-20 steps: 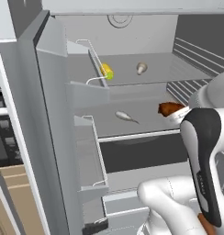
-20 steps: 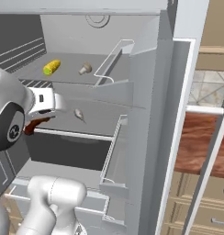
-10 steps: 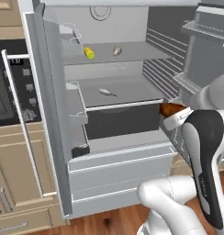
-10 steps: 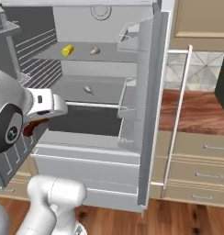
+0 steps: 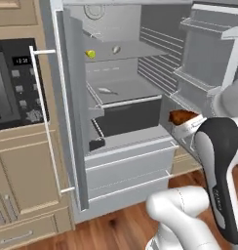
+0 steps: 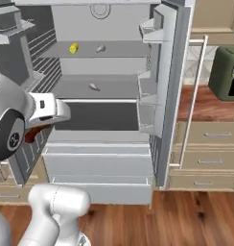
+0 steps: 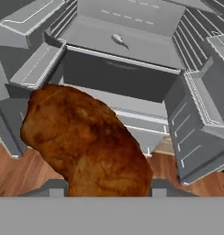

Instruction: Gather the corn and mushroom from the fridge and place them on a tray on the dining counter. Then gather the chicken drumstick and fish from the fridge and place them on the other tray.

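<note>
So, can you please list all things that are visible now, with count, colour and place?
corn: one, yellow, upper fridge shelf.
mushroom: one, pale brown, upper shelf, beside the corn.
fish: one, silver grey, lower shelf.
chicken drumstick: one, browned, in the gripper, outside the fridge.
fridge: one, grey, both doors open.
oven: one, black, in the wooden cabinets.
toaster: one, dark green, on the wooden counter.
gripper: one, shut on the drumstick.

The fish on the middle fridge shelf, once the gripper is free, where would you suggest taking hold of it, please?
Probably across the thicker middle of the fish, coming from above through the open front. It lies flat and apart from other things on the middle shelf, long and thin with a tapering tail, so closing across its narrow width looks safest. The gripper is occupied with the chicken drumstick.
</note>
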Available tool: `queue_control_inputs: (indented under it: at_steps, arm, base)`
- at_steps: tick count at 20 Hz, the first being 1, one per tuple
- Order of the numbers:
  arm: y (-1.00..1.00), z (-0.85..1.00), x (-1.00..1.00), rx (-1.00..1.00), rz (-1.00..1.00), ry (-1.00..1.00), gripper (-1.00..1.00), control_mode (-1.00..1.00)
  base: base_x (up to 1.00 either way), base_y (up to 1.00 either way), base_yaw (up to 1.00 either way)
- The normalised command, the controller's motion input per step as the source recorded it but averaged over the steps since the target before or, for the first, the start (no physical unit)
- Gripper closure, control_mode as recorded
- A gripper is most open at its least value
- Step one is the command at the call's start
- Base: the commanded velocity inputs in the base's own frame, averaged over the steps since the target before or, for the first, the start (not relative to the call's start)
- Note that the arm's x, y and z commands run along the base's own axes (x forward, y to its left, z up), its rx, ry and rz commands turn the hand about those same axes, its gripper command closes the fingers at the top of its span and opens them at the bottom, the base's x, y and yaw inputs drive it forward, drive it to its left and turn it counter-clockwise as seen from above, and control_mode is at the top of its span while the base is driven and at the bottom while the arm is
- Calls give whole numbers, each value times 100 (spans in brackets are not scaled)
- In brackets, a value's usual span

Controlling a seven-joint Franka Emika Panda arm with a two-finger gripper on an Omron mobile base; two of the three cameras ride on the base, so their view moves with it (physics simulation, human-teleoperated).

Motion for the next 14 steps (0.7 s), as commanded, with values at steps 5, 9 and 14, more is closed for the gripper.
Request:
queue_control_inputs:
  at_steps: [5,9,14]
  arm:
    - [0,0,0,0,0,0,100,100]
    - [0,0,0,0,0,0,100,100]
    - [0,0,0,0,0,0,100,100]
  base:
    - [-79,9,-72]
    - [-41,2,-94]
    - [-34,0,-95]
